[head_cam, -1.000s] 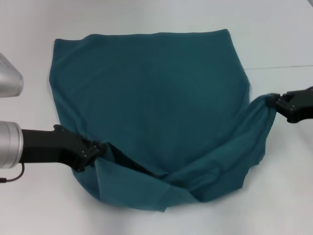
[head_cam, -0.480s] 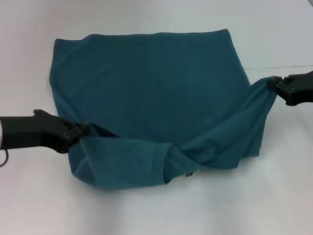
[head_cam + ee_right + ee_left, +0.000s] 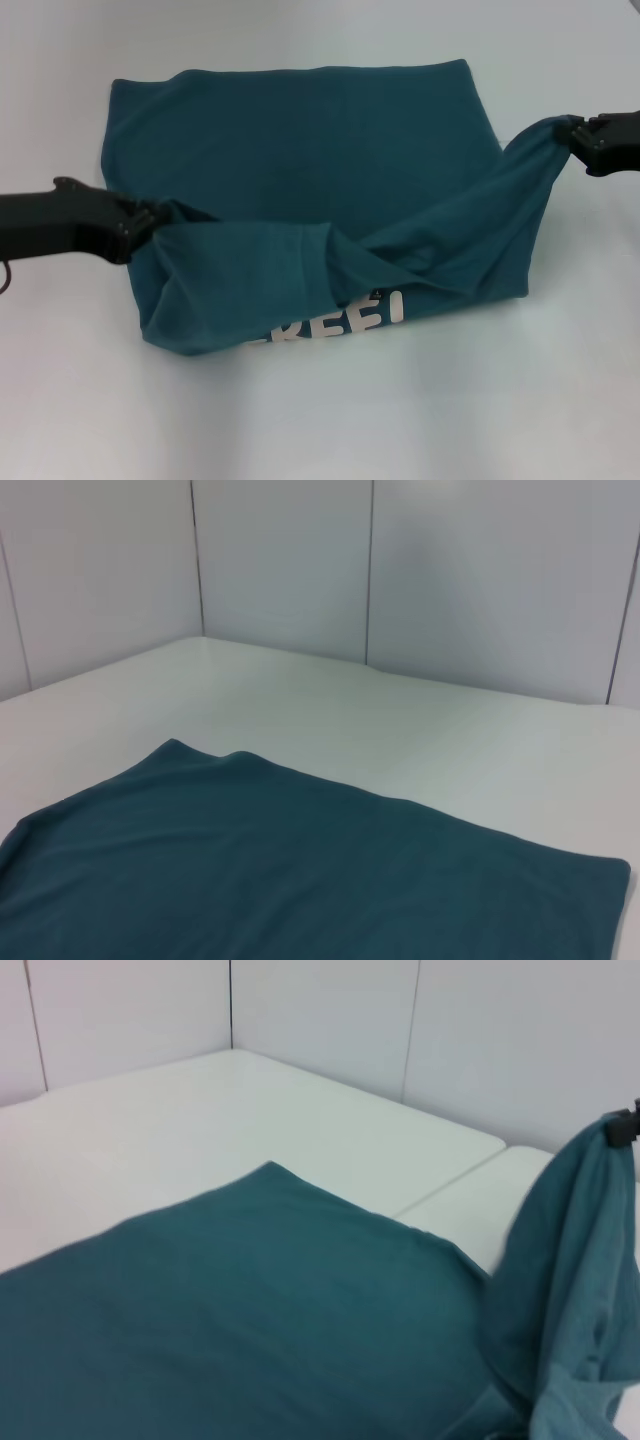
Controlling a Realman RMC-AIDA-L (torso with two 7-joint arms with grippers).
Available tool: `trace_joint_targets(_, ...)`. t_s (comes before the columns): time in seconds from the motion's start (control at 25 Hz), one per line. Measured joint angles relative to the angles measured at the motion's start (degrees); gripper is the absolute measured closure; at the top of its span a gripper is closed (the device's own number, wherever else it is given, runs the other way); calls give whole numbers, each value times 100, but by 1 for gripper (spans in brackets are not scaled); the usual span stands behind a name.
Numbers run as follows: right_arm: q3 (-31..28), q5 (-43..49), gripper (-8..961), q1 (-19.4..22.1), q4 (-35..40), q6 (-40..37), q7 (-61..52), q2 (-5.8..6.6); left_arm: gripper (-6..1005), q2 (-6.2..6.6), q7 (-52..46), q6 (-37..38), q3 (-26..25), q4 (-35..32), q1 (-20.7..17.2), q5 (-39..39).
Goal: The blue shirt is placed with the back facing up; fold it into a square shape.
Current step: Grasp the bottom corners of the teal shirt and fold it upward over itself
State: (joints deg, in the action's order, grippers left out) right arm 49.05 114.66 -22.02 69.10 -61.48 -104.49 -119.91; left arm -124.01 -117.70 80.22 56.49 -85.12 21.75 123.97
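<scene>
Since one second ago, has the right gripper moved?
Yes. In the head view the right gripper, shut on the blue shirt, has risen and gone away from the robot, judged against the table seam line, lifting that corner higher.

- A plain white, smooth tabletop (image 3: 320, 420) carries everything.
- A large dark teal-blue fabric shirt (image 3: 300, 160) lies directly on it, far part flat.

A plain white counter (image 3: 320, 420) spreads across the whole scene, a thin seam (image 3: 570, 137) crossing its far right part, and pale grey wall panels (image 3: 280, 560) split by narrow vertical joints rise behind it, meeting at a corner.
</scene>
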Motion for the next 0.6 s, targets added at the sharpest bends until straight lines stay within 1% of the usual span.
trace_joint_targets(0.24,-7,-2,863,-107,-36,147,2,10,954,-1,414,-247,-301,501,277,-181)
trace_joint_targets(0.44,-10,-1,863,-185,-54,297,3,12,954,4,625,-459,-438,639,379,-216)
trace_joint_targets(0.6,-8,5,863,-309,-217,486,21,26,955,7,762,-665,-498,726,435,-220)
